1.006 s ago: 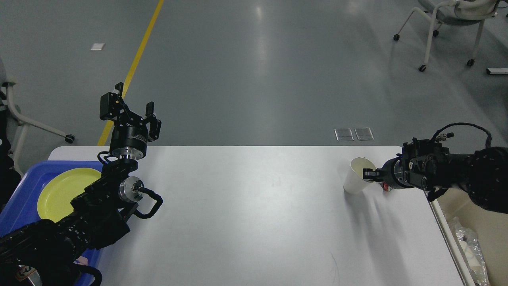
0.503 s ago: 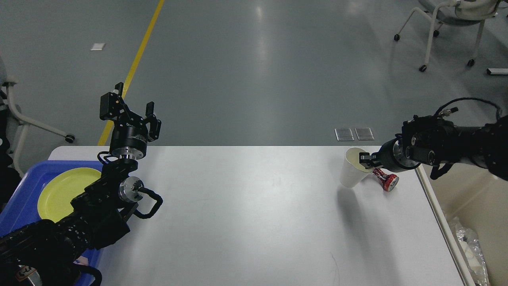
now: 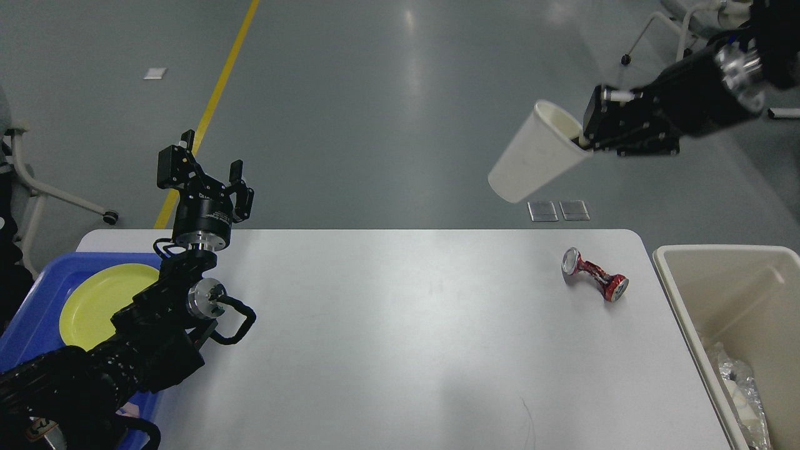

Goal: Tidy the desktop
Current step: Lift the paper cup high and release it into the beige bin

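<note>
The table [image 3: 387,337] filled the lower half of the frame, its long axis running left to right and its far edge level across the middle. A crushed red can [image 3: 594,281] lay on its side near the far right corner, pointing lower right. A white paper cup [image 3: 537,162] was held in the air at upper right, tilted with its mouth to the upper right, its rim clamped by the right gripper [image 3: 587,137]. The left gripper [image 3: 209,178] was raised over the far left edge, fingers apart and empty. A blue tray [image 3: 37,312] with a yellow plate [image 3: 100,300] sat at left, a beige bin [image 3: 737,300] at right. Grey floor [image 3: 375,94] with a yellow line [image 3: 215,94] lay beyond.
</note>
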Available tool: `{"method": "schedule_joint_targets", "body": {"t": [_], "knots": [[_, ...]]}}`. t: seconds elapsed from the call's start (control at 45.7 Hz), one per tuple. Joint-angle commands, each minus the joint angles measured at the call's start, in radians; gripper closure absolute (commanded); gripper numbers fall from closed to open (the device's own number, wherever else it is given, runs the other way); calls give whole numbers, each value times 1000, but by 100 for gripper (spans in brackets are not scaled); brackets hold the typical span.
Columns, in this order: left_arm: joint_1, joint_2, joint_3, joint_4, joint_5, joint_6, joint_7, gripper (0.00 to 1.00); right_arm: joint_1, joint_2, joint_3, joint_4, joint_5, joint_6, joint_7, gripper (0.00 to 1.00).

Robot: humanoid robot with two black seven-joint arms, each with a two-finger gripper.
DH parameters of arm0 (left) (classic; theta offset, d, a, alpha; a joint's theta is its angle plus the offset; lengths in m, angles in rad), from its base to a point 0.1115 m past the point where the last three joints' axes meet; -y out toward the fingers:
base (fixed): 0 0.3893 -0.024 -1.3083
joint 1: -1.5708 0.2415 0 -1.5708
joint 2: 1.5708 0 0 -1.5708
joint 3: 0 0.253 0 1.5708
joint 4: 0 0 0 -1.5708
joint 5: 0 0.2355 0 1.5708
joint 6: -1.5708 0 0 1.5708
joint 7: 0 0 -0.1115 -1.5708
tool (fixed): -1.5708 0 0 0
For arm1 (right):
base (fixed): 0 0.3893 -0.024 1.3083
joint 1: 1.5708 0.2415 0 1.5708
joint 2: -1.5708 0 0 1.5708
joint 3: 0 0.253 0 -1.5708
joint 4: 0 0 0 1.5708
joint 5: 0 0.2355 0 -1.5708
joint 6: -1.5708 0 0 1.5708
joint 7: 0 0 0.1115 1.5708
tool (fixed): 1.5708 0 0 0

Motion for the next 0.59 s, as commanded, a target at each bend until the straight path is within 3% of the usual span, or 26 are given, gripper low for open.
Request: {"method": "schedule_joint_targets", "body": {"t": [0.0, 0.153, 0.328, 0.438, 0.569], "knots": [[0, 0, 0, 0, 0, 0, 0, 0, 173, -115, 120, 25, 1, 69, -5, 100], [-1, 0, 0, 0, 0, 0, 0, 0, 312, -220, 268, 44, 1, 69, -16, 100], [0, 0, 0, 0, 0, 0, 0, 0, 386, -243, 285, 57, -2, 69, -23, 100], [0, 0, 0, 0, 0, 0, 0, 0, 320, -243, 228, 41, -90, 69, -42, 100], [0, 0, -2, 0, 0, 0, 0, 0, 74, -244, 190, -43, -294, 69, -42, 100]]}}
